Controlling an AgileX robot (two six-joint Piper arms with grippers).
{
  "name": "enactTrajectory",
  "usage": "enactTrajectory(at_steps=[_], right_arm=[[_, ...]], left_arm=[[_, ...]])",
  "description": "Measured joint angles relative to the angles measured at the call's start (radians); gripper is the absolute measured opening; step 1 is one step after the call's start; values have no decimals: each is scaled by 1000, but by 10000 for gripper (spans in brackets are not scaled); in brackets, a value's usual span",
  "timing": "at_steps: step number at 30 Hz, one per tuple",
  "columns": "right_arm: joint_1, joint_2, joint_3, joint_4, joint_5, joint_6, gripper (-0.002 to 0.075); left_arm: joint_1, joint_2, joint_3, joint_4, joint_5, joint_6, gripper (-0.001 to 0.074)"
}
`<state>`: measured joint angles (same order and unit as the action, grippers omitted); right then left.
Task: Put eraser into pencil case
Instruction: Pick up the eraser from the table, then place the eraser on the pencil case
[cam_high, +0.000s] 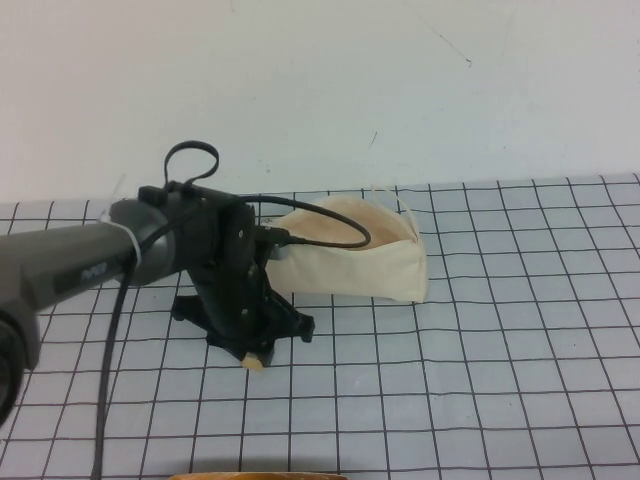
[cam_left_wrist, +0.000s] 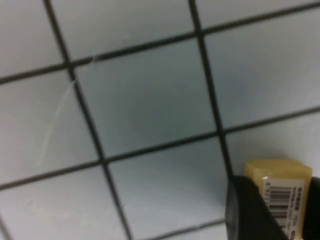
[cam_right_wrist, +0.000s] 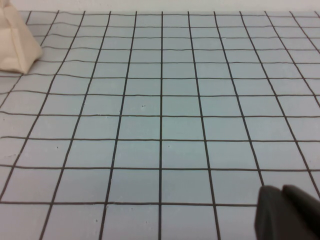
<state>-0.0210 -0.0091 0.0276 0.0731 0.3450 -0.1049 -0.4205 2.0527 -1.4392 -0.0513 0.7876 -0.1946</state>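
At the near edge of the gridded mat (cam_high: 480, 400), a dark tip of the right gripper (cam_right_wrist: 287, 212) is seen only in its own wrist view, low over bare squares; its jaws are shut on nothing. Further in, the left gripper (cam_high: 255, 352) is lowered to the mat at the left of centre, and the eraser (cam_high: 256, 361) is pinched between its fingers (cam_left_wrist: 245, 215), barcode label showing. Beyond it, just behind the arm, the pencil case (cam_high: 350, 262) is laid with its mouth open, pinkish lining exposed.
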Motion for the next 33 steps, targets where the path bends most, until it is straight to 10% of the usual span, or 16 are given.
enactTrajectory(at_steps=[12, 27, 33], right_arm=[[0, 0, 0, 0, 0, 0, -1], [0, 0, 0, 0, 0, 0, -1], [0, 0, 0, 0, 0, 0, -1]], left_arm=[[0, -275, 0, -87, -201, 94, 186], [-49, -115, 0, -401, -567, 445, 186], [-49, -106, 0, -404, -618, 453, 393]])
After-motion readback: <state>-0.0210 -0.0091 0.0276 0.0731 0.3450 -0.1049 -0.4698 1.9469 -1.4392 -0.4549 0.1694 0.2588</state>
